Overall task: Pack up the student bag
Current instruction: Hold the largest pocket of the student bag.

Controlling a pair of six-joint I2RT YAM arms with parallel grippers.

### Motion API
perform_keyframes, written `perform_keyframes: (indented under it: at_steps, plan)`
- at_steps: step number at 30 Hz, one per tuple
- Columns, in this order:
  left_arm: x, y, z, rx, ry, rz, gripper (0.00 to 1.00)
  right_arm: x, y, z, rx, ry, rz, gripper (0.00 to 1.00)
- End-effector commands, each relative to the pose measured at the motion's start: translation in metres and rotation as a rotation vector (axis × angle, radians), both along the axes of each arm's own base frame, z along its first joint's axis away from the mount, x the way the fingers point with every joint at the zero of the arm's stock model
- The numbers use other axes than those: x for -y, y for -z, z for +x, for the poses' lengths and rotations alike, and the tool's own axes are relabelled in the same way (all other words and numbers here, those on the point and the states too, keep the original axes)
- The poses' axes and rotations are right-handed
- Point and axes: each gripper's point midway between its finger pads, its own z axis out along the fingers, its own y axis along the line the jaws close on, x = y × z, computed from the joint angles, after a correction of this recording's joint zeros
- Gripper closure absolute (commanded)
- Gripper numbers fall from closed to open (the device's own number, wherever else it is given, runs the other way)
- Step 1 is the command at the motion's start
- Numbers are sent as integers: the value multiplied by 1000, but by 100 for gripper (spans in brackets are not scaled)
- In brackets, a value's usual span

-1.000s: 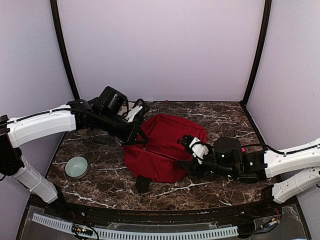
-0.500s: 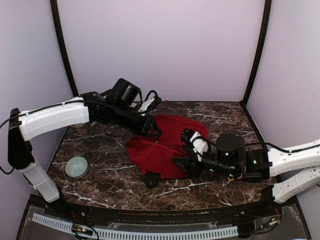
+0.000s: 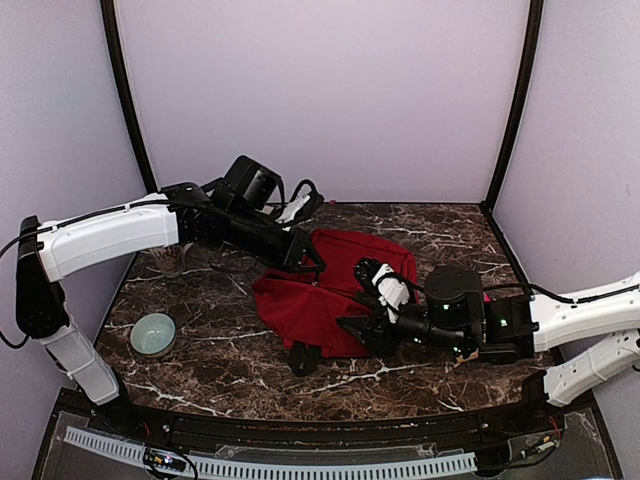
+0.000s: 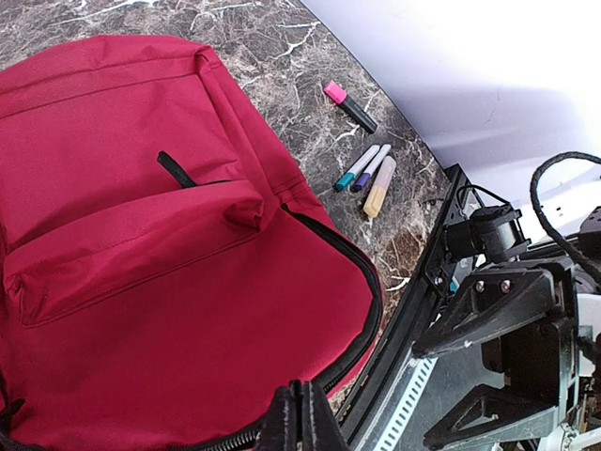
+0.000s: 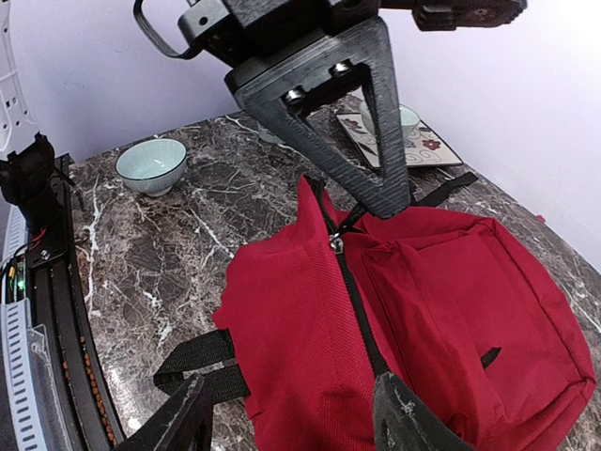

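Student bag (image 3: 335, 285): soft red woven fabric, rounded, black zippers and webbing straps. Lying at mid-desk, front pocket panel (image 4: 122, 249) facing up, long axis roughly from near-left to far-right in the top view. One black strap end (image 3: 303, 358) trailing toward the near edge.

Desk (image 3: 450, 235): dark brown marble, white veining, glossy.

Left gripper (image 3: 308, 265): clamped tight on the bag's zipper edge at its far-left side, pulling the cloth into a raised peak.

Right gripper (image 3: 365, 305): jaws apart, raised at the bag's near-right side. One finger (image 5: 404, 423) over red fabric, the other beside the strap; nothing held.

Bowl (image 3: 153, 333): pale green, round, glazed, near the left edge, well apart from the bag.

Patterned plate (image 5: 418, 146) carrying a cup, beyond the bag toward the far-left corner.

Markers (image 4: 366, 174): four slim pens in a loose group near the desk edge.

Bare marble at the far-right corner, along the near edge, and between bowl and bag.
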Motion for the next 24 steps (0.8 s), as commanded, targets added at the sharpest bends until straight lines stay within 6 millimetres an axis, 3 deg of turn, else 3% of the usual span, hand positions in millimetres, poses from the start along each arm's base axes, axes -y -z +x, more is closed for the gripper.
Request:
perform_keyframes:
  at_steps: [1, 6, 10, 18, 24]
  plan:
    - [9, -35, 2, 73, 36, -87, 100, -14, -11, -8, 16, -64, 27, 41]
    - [9, -38, 0, 83, 51, -90, 100, -17, -8, 1, 40, -25, -8, 41]
    - [10, -39, -4, 77, 73, -105, 100, -21, -19, 12, 110, 17, 2, 38]
    - [12, -41, -11, 62, 102, -133, 100, -35, 4, 32, 153, 29, -124, 38]
    - [8, -36, -13, 58, 94, -129, 100, -44, 25, 39, 137, 22, -221, 60]
